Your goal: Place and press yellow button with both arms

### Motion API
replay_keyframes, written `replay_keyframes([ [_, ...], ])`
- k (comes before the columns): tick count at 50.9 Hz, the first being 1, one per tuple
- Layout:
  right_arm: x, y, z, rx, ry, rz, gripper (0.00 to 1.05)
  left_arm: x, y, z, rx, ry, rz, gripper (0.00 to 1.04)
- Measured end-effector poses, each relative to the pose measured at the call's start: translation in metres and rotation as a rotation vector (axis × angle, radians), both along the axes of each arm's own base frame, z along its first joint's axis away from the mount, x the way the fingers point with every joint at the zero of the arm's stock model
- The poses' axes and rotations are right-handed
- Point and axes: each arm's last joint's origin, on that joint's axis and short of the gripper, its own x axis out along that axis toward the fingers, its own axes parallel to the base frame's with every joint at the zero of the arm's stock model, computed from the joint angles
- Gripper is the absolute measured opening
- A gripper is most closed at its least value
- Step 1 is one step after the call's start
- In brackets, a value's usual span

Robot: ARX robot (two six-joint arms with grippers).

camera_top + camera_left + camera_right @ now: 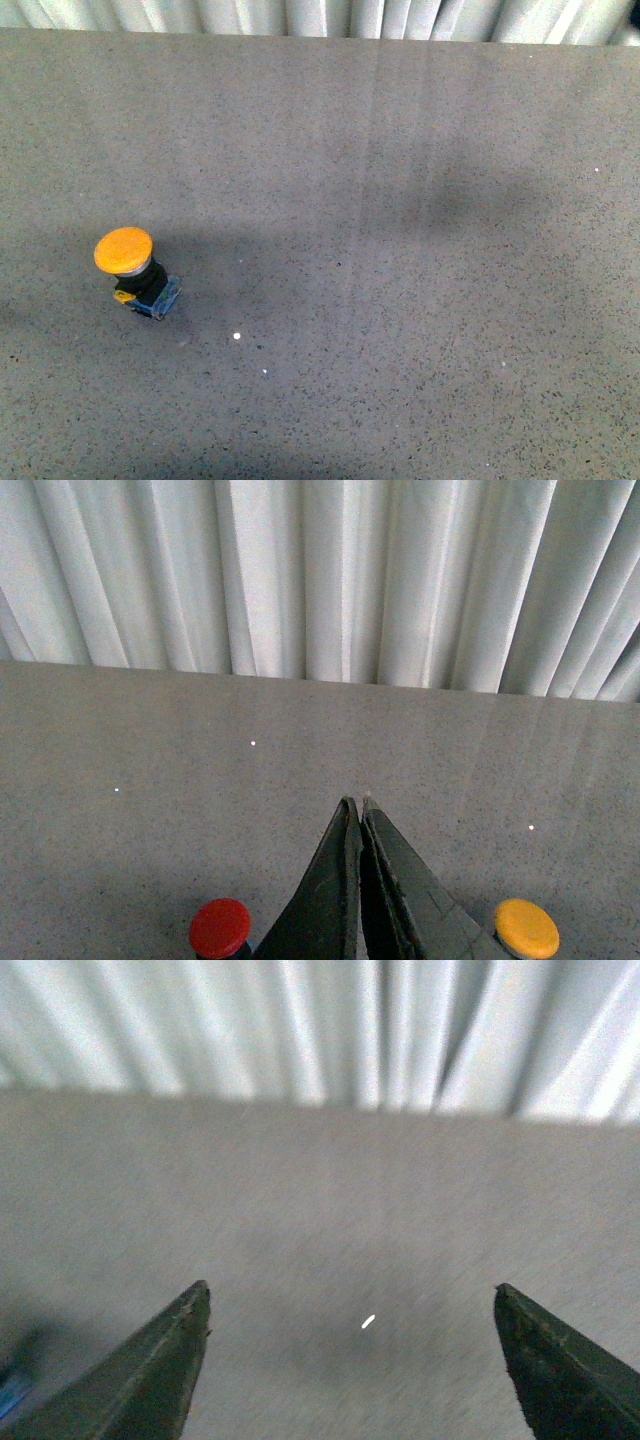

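Note:
The yellow button stands tilted on the grey table at the left in the front view, its orange-yellow cap on a black body with a bluish base. Only a dark, blurred bit of an arm shows in the front view, at the top right corner. In the left wrist view my left gripper is shut and empty above the table, with the yellow button beside one finger and a red-capped button beside the other. In the blurred right wrist view my right gripper is open and empty over bare table, and the button's blurred dark body and blue base show at the lower left edge.
The grey speckled table runs back to a white pleated curtain. The curtain also fills the far side of the left wrist view. A few small white specks lie on the table.

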Motion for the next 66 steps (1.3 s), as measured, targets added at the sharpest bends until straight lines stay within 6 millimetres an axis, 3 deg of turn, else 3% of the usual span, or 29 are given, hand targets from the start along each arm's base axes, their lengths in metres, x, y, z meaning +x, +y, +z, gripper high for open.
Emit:
replay_keyframes([
  [7,-0.020,-0.007,0.000,-0.047,-0.160,-0.142,0.57,0.000,0.000,0.000,0.000,0.000,0.000,0.01],
  [15,-0.040,-0.017,-0.012,-0.067,-0.153,-0.140,0.23,0.000,0.000,0.000,0.000,0.000,0.000,0.01],
  [23,-0.051,-0.017,-0.016,-0.074,-0.155,-0.134,0.01,0.000,0.000,0.000,0.000,0.000,0.000,0.01],
  [38,-0.074,-0.018,-0.030,-0.073,-0.162,-0.134,0.01,0.000,0.000,0.000,0.000,0.000,0.000,0.01],
  [66,-0.097,-0.018,-0.024,-0.071,-0.185,-0.137,0.01,0.000,0.000,0.000,0.000,0.000,0.000,0.01],
])
